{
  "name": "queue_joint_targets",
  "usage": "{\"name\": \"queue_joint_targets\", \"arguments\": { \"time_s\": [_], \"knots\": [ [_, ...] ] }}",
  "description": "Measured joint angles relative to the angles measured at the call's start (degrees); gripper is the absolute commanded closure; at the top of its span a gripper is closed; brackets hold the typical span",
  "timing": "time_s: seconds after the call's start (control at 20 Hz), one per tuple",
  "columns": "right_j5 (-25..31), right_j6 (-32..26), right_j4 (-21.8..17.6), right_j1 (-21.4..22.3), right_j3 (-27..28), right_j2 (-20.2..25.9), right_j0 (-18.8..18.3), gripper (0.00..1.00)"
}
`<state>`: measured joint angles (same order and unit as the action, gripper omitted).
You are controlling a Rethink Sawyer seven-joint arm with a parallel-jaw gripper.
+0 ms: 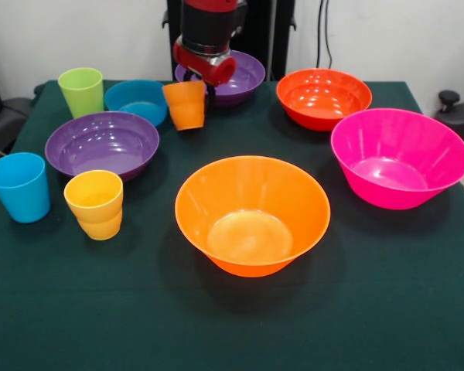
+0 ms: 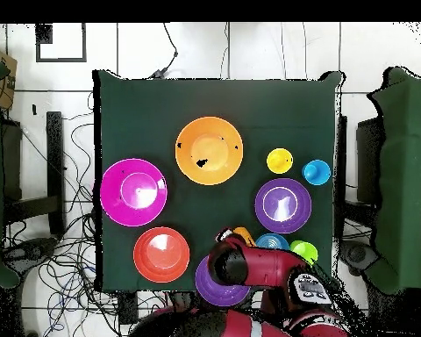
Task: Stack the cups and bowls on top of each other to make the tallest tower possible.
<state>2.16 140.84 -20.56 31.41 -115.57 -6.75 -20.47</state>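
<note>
My gripper [image 1: 209, 91] hangs at the right rim of the small orange cup [image 1: 184, 104], which looks slightly tilted on the cloth; the grip itself is hidden. Behind it lies a purple bowl [image 1: 243, 77]. The wide orange bowl [image 1: 251, 213] stands alone at the front centre. A second purple bowl [image 1: 102, 144], the small blue bowl [image 1: 135, 100], and the lime [image 1: 81, 90], blue [image 1: 19, 186] and yellow [image 1: 95, 204] cups stand on the left. The red-orange bowl [image 1: 323, 97] and the pink bowl [image 1: 398, 157] stand on the right. Nothing is stacked.
The dark green table [image 1: 232, 325] has open cloth along its front edge. In the overhead view the arm [image 2: 258, 268] covers most of the orange cup [image 2: 243, 233] and part of a purple bowl [image 2: 216, 290]. Cables lie on the floor around the table.
</note>
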Motion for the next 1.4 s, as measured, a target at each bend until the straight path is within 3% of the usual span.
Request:
{"name": "queue_joint_targets", "arguments": {
  "time_s": [0.5, 1.4],
  "knots": [
    [0.01, 0.0, 1.21, 3.18, -0.01, 0.4, 1.34, 0.0],
    [0.01, 0.0, 3.05, 2.94, -0.02, 0.85, 2.88, 0.0]
  ]
}}
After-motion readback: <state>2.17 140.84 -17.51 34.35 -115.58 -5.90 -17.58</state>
